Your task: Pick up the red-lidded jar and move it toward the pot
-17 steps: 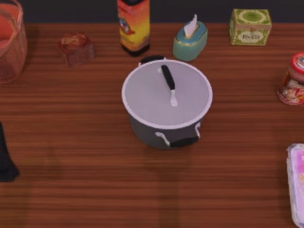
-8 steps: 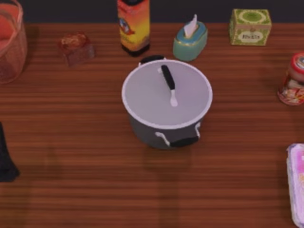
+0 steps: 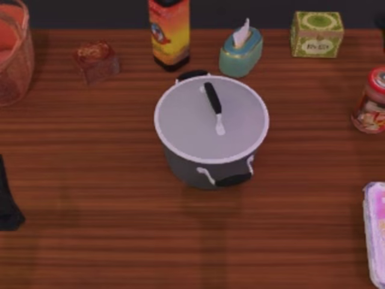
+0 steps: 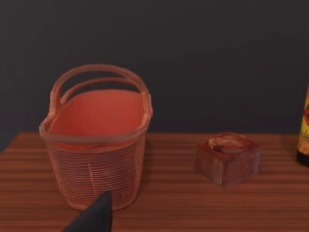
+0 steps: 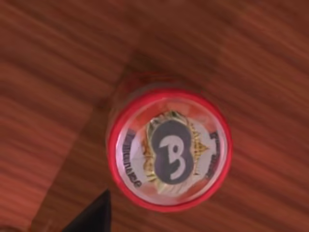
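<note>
at the table's right edge, upright on the wood, the red-lidded jar (image 3: 370, 101) was seen, well apart from the pot (image 3: 211, 129), which sat mid-table w/ its lid on. from the right wrist view the jar's red lid (image 5: 169, 149) was looked at almost straight down, so the right gripper was judged to be above it, jar's long axis vertical and roughly in line w/ the approach. only one dark fingertip (image 5: 91, 215) was caught at that view's edge; jaw width could not be told. no contact w/ the jar was seen. the left arm (image 3: 7, 195) was parked at the table's left edge, facing the orange basket (image 4: 96, 140) and a brownish cube container (image 4: 228, 158); its jaws' state could not be told either. the right arm was judged far nearer. a straight descent was judged to be needed, then a carry leftward to the pot.
</note>
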